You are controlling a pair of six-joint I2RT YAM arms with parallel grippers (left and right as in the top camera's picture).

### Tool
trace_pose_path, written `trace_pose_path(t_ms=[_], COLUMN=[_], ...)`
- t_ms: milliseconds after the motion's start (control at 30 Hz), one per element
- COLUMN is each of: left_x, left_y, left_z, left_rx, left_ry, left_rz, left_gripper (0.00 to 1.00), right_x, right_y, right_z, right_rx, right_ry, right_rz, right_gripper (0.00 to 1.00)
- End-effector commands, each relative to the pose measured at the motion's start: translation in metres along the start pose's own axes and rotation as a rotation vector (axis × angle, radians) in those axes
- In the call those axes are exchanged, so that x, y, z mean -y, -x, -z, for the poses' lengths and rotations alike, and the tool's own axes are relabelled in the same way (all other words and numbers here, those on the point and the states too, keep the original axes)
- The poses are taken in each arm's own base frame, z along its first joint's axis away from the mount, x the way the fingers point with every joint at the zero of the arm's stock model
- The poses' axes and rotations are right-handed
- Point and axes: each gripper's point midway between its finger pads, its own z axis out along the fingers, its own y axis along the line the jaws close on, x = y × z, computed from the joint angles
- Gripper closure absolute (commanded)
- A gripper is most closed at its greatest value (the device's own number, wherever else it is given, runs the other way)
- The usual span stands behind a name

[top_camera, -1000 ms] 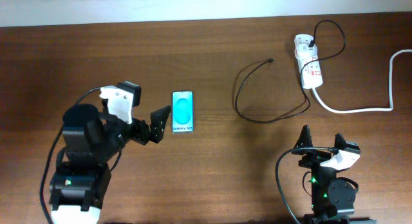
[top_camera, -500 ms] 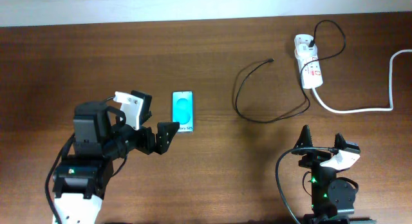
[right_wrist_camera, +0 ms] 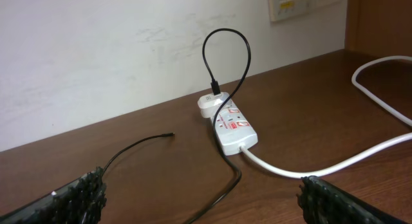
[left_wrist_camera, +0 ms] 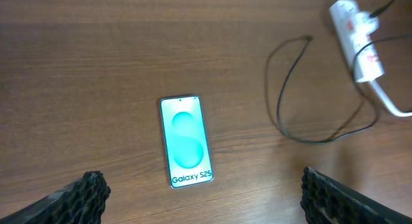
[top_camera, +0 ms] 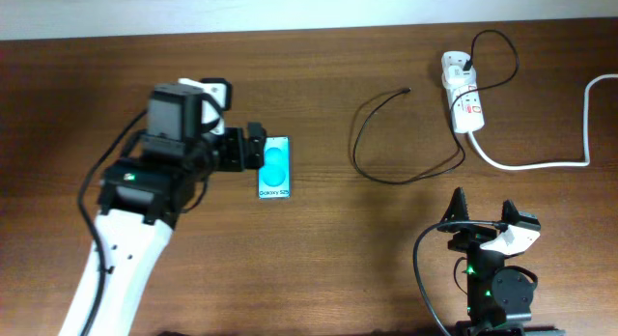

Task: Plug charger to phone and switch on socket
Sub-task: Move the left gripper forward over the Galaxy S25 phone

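A brown wooden table (top_camera: 319, 268) was seen from overhead. The left claw (top_camera: 259, 148) was spread wide with nothing held, hovering just at 9 o'clock of the phone. The right claw (top_camera: 481, 206), at 5 o'clock on the table, was likewise gaping and empty. A long thin black charger cable (top_camera: 386, 181) was looped between, its plug seated in the 12 o'clock end of the short white power strip (top_camera: 463, 104) at 2 o'clock. The small cyan-screened smartphone (top_camera: 274, 168) was laid flat, well apart from the cable's tip.
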Motion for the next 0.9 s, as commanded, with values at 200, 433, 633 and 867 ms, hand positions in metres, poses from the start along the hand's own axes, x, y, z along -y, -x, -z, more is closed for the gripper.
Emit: trace_pose_path(t_ms=[200, 433, 633, 867], left_x=[-0.005, -0.006, -0.011, -0.008], left_y=[-0.03, -0.039, -0.059, -0.068], left_z=[-0.069, -0.078, -0.123, -0.149], left_rx=[-0.154, -0.19, -0.272, -0.219], left_ry=[0.188, 0.192, 0.222, 0.384], left_rz=[0.118, 0.117, 0.127, 0.071], left_gripper=[0.01, 0.01, 0.01, 0.01], right_x=[0.003, 0.003, 0.003, 0.003], right_y=[-0.002, -0.002, -0.002, -0.002], right_z=[0.0, 0.0, 0.0, 0.0], right_rx=[-0.003, -0.003, -0.003, -0.003], right_ry=[-0.016, -0.016, -0.016, -0.016], right_rz=[0.004, 0.004, 0.004, 0.004], right_gripper=[0.02, 0.02, 0.02, 0.02])
